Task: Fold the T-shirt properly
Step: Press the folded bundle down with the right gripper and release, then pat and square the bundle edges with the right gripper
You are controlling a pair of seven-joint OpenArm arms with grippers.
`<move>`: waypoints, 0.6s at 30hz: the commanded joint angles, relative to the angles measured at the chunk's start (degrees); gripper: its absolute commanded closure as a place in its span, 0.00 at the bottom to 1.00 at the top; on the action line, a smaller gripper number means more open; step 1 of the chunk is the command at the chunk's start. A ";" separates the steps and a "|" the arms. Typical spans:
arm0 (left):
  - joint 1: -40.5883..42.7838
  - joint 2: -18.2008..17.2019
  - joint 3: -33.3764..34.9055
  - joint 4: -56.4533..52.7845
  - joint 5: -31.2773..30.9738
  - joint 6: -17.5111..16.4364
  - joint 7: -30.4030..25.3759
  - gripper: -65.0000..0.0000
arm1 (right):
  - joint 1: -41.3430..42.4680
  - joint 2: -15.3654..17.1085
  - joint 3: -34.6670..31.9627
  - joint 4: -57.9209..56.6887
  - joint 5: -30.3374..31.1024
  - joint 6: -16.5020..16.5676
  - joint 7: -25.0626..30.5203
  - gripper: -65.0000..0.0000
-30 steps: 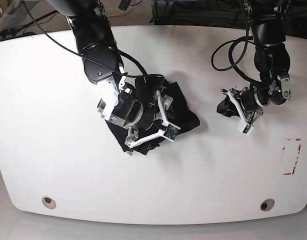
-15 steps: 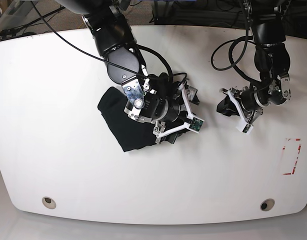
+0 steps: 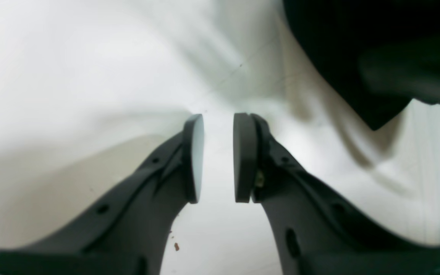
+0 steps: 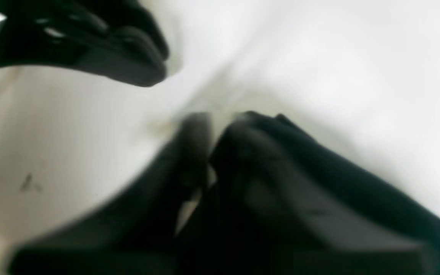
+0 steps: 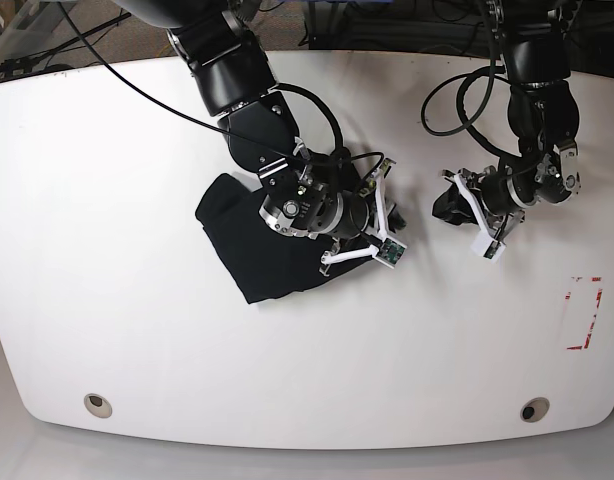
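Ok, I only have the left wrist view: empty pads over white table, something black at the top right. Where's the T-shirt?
Observer: The T-shirt lies bunched on the table, apart from the left gripper.
Operator: And the right arm?
Observer: The right gripper is at the shirt's edge nearest your arm.
Operator: Has it gripped cloth?
Observer: Cannot tell. The right wrist view is blurred, and its fingers are close together.
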State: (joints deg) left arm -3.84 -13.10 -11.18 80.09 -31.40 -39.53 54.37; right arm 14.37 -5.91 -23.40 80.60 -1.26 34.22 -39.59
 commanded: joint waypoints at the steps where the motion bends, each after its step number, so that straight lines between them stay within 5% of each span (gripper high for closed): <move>1: -0.34 -0.57 -0.20 1.18 -1.17 -0.34 -0.96 0.82 | 2.38 -0.55 0.15 0.68 1.04 -1.65 2.01 0.99; 6: -0.25 -0.57 -0.20 1.18 -1.17 -0.34 -0.96 0.82 | 4.75 -0.55 0.15 0.68 1.12 -4.90 2.28 0.99; 13: -0.25 -0.74 2.52 1.27 -1.61 -0.34 -0.96 0.82 | 7.04 -0.81 0.58 1.29 1.12 -5.34 1.75 0.97; 18: -0.25 -0.74 5.86 7.16 -1.61 -0.34 -0.96 0.82 | 3.96 -0.55 3.31 9.64 1.21 -4.63 -2.47 0.58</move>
State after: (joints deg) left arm -2.74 -13.23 -5.52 83.66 -31.57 -39.53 54.63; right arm 17.85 -6.11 -21.78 86.11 -0.82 29.95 -43.03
